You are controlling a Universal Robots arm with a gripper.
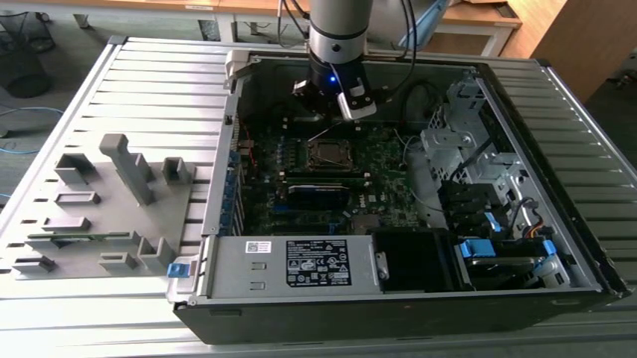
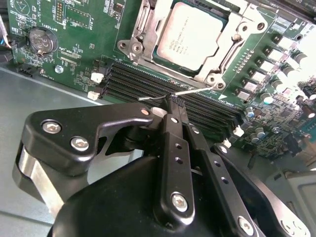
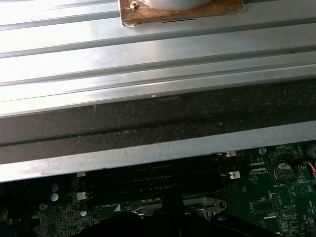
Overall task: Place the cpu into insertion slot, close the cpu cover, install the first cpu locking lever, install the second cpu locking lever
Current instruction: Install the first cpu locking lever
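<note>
Cpu (image 2: 190, 34) is already seated in the insertion slot (image 1: 329, 153). The cpu cover (image 2: 139, 29) looks to be lying down around it, silver top showing through the opening. In the exterior view the slot sits at about 6 o'clock from the gripper (image 1: 333, 104), near it, inside the open computer case (image 1: 398, 313) on the ribbed table (image 1: 159, 82).

Handling: the chip is light, stiff and flat, with a slick metal top. I'd judge the underside delicate, so edges only, though it needs no touching now. The cover is thin stiff sheet metal. The locking lever (image 2: 197, 90) is a thin springy wire rod (easy to slip off). I'd take it near its free end, not by the hinge.

Jaws: in the second wrist view the gripper (image 2: 174, 103) has its jaws together, no gap visible. The lever wire crosses right at the tips, above the black memory slots (image 2: 143, 81). I read that as pinched on the lever rather than just touching it. Nothing else is held.
</note>
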